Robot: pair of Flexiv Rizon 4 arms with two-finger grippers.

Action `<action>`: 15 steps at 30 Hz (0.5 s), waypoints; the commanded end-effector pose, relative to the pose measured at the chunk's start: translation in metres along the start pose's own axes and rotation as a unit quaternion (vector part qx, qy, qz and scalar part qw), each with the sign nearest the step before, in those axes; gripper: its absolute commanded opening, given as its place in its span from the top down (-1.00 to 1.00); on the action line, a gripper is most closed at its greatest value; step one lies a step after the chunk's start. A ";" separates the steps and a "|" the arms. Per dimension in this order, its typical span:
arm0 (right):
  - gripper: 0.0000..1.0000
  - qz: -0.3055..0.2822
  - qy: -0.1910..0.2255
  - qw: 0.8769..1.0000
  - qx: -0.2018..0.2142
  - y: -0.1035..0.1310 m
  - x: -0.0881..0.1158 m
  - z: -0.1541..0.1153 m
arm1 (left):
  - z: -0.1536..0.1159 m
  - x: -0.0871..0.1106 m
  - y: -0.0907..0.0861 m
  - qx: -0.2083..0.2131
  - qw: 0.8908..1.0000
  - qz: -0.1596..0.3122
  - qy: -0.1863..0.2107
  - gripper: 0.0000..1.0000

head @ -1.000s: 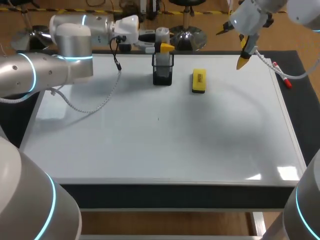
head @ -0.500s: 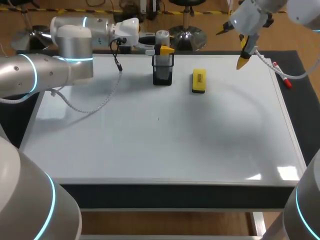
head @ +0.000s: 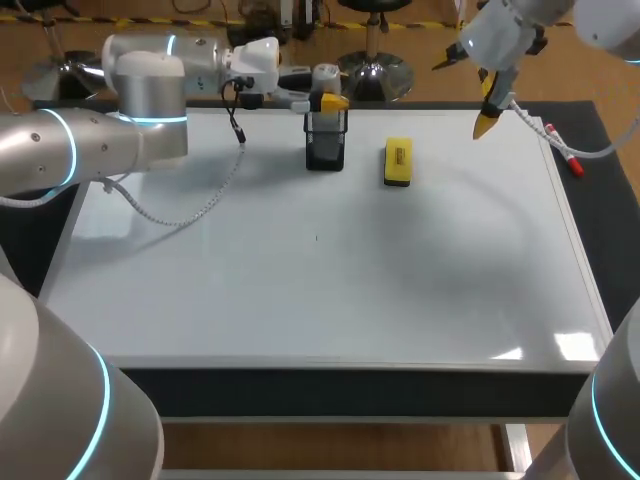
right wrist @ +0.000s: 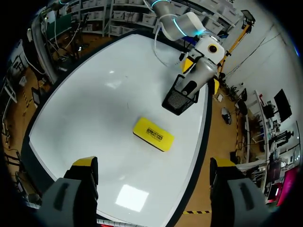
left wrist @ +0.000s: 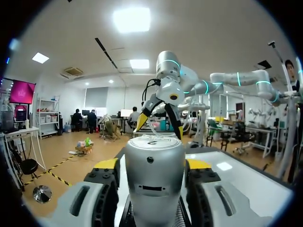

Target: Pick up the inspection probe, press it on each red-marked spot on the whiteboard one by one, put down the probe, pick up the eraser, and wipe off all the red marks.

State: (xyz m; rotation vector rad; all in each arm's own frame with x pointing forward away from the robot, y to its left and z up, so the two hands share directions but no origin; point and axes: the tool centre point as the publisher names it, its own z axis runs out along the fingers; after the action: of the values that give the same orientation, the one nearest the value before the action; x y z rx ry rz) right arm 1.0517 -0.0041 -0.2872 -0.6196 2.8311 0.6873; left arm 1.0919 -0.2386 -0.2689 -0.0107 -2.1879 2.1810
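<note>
1. Silver-grey inspection probe (head: 325, 73) stands upright in a black mesh holder (head: 326, 140) near the far edge of the whiteboard (head: 300, 270), which covers the table.
2. Left end effector (left wrist: 152, 164) is at the top of the probe. In the left wrist view the probe's round body sits between the two yellow-tipped fingers (left wrist: 106, 164), which stand apart on either side of it. A thin dark gap shows on at least one side, so it is not clamped.
3. Yellow eraser (head: 398, 162) lies flat on the whiteboard just beside the holder, on the right arm's side and apart from it.
4. Right end effector (right wrist: 154, 163) hangs above the far right part of the whiteboard with its fingers spread wide and nothing between them. The eraser and holder lie ahead of it.
5. White marker with a red cap (head: 563, 152) lies along the whiteboard's right edge.
</note>
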 end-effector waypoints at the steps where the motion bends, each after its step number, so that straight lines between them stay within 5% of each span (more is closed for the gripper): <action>1: -1.00 -0.001 0.002 1.000 0.001 0.000 0.000 -0.001 | -0.002 0.000 -0.001 -0.002 1.000 0.001 0.001 -1.00; 15: -1.00 -0.001 0.002 1.000 0.001 0.000 0.000 -0.001 | -0.043 0.011 -0.017 -0.080 0.995 0.058 -0.029 -1.00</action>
State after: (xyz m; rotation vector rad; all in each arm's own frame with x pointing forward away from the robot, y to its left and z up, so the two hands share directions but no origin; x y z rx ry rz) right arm 1.0518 -0.0041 -0.2872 -0.6195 2.8311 0.6874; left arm 1.1007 -0.2083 -0.2661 -0.1184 -2.3641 2.1171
